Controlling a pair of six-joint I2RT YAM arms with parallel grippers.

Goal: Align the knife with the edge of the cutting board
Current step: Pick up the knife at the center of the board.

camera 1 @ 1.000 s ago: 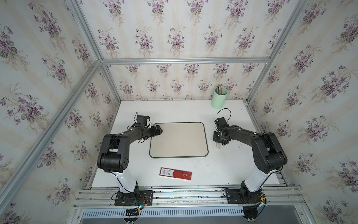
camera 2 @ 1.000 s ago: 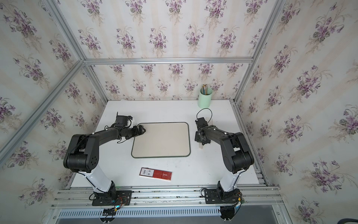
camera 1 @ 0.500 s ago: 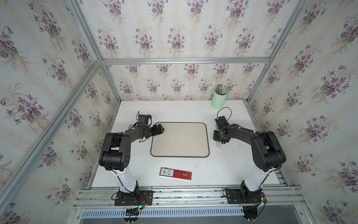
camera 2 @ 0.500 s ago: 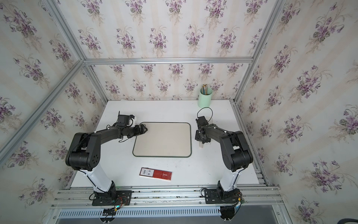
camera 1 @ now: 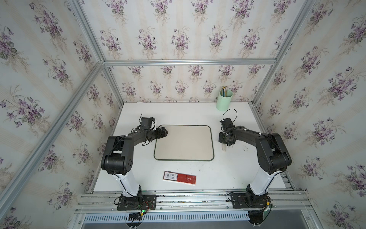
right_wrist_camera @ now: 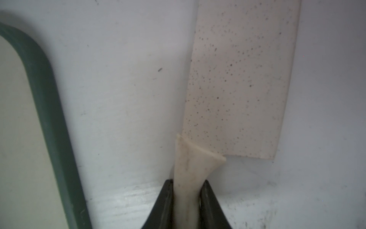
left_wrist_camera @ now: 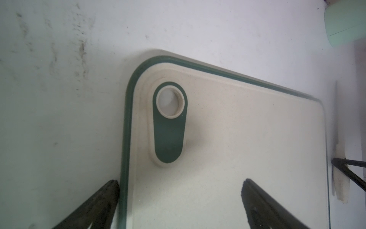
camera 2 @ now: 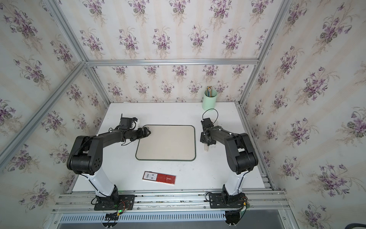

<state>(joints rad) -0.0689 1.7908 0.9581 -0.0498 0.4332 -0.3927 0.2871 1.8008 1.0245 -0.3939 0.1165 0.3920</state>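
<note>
Centrally on the desk (camera 1: 237, 170) lies the cutting board (camera 1: 184, 142), with the left jaws spread wide over its holed corner. At the rear, a mint cup (camera 1: 223, 100) holds pencils (camera 1: 224, 90). Beside the board's right edge but apart from it lies the knife (right_wrist_camera: 237, 79), its handle clenched by the right jaws and mostly hidden in both top views.

Even, soft overhead light, faint shadows, wrist views softly blurred (edges most), top views sharp
</note>
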